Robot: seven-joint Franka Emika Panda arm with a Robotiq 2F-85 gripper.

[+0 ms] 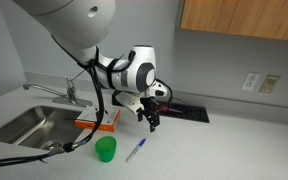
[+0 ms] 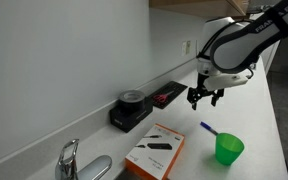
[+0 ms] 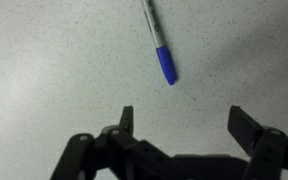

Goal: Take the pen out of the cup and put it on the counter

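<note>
Fingers: spread wide (image 3: 127, 118) with nothing between them, so the gripper (image 3: 182, 122) is holding zilch.
Pen: the pen (image 3: 158, 40) is lying flat on the counter (image 3: 44, 60) just past the fingertips, blue cap end nearest the gripper.
Cup: the green cup (image 1: 105, 150) sits just beside the pen in an exterior view, and the pen's clearly outside it.
Progress: pretty much done imo, the pen's out and down. All that's left is backing the arm off.

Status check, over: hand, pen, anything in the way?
Hand open, empty, hovering over counter. Pen lying flat on counter, outside green cup. Nothing between hand and pen.
</note>
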